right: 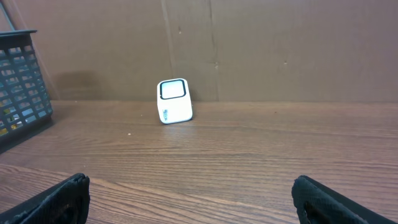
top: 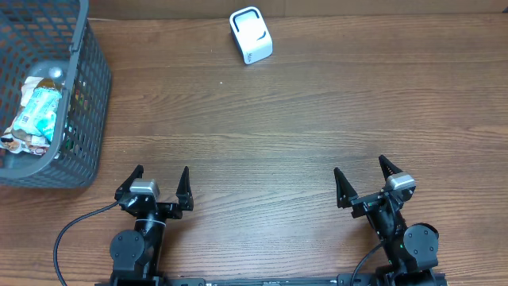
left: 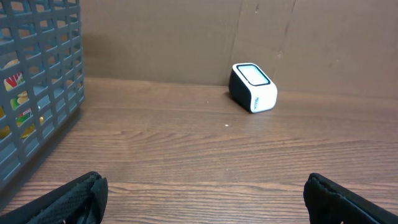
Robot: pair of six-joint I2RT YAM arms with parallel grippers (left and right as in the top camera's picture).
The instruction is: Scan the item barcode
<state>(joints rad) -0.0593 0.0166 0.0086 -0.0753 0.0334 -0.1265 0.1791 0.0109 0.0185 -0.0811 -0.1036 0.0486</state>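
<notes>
down at the near edge of the brown wooden table (top: pixel 278 135) my left gripper (top: pixel 162 171) and right gripper (top: pixel 359 165) gape wide and empty, teal-and-white snack packet (top: pixel 40 111) lying in the grey mesh basket (top: pixel 89 95), white boxy scanner (top: pixel 251 35) far across.

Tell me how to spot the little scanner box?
Look along the far edge of the wooden table. Well right of the grey basket stands the scanner, alone. It is the only small white box, with a dark-rimmed window.
</notes>
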